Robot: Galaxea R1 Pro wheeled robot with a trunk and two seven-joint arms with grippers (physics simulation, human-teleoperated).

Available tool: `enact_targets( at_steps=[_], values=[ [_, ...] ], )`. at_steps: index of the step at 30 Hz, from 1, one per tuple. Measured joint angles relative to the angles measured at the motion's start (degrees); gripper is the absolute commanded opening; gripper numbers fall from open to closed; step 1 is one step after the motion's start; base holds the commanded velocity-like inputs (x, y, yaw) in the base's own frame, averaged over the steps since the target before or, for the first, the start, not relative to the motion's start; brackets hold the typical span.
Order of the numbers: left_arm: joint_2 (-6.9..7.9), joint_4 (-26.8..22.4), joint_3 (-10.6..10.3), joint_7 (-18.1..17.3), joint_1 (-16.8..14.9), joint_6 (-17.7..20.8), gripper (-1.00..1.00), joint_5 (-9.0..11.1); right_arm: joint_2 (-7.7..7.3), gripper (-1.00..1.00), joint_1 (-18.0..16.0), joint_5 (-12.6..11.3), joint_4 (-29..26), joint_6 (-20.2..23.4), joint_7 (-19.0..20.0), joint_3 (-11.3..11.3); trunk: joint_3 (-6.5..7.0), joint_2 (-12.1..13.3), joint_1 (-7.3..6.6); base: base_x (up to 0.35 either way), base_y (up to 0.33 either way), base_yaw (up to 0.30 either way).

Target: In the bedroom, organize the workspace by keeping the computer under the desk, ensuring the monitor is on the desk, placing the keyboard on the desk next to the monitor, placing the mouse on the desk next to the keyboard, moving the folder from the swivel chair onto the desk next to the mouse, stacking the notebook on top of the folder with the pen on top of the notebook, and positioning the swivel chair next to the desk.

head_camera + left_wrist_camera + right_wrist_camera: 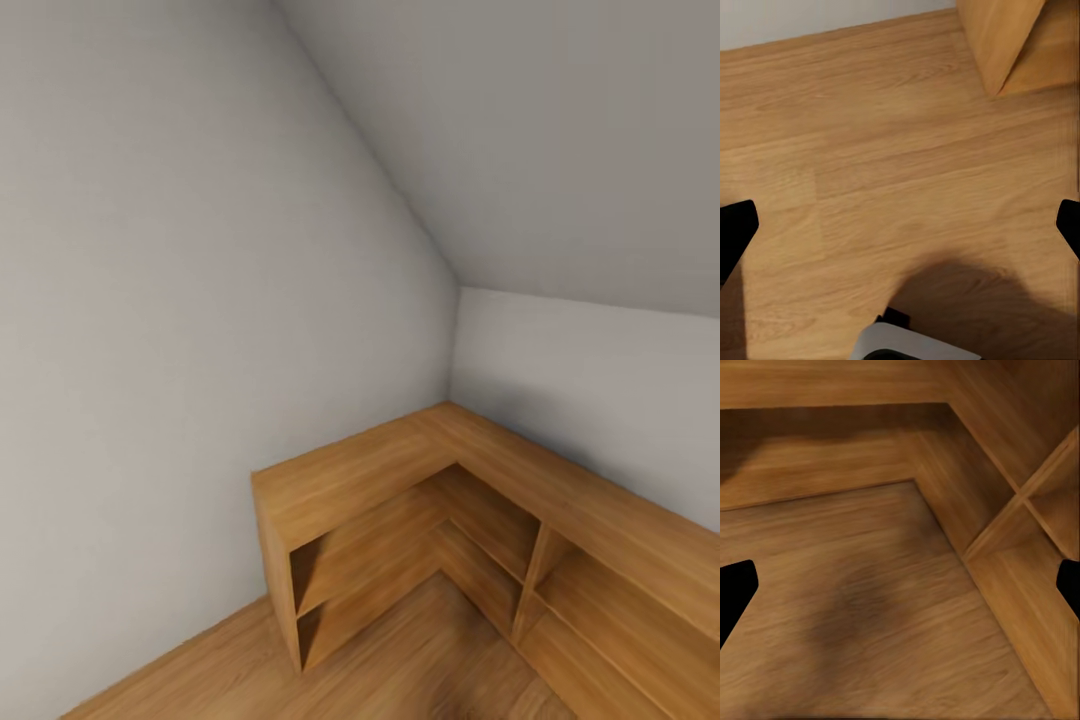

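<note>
Overhead, the bedroom's sloped grey ceiling (520,130) descends toward an L-shaped light-wood cabinet (400,470) filling the corner. Beside that cabinet, both the left gripper (900,225) and right gripper (900,585) hang spread wide, empty, above plank floor (870,165).

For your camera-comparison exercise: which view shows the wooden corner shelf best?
The head view: the L-shaped wooden shelf shows most fully, with top and open compartments. The right wrist view gives a close look at its lower compartments and divider; the left wrist view catches one end panel.
</note>
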Motion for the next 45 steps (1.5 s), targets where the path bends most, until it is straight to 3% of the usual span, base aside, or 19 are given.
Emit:
enact_targets(
  at_steps=[14,26,45],
  values=[
    [0.0,0.0,-0.1,0.0,0.0,-0.1,1.0,0.0,0.17,1.0,0.0,0.0,0.1,0.5,0.1,0.1,0.31,0.0,0.0,0.0,0.0,-0.281],
    [0.0,0.0,-0.1,0.0,0.0,-0.1,1.0,0.0,0.4,1.0,0.0,0.1,-0.1,6.6,0.0,0.1,-0.19,0.0,0.0,0.0,0.0,-0.248],
    [-0.01,0.0,-0.1,0.0,0.0,0.0,1.0,0.0,0.45,1.0,0.0,-0.2,-0.2,7.3,-0.1,0.0,-1.35,0.0,0.0,0.0,0.0,-0.11]
  ],
)
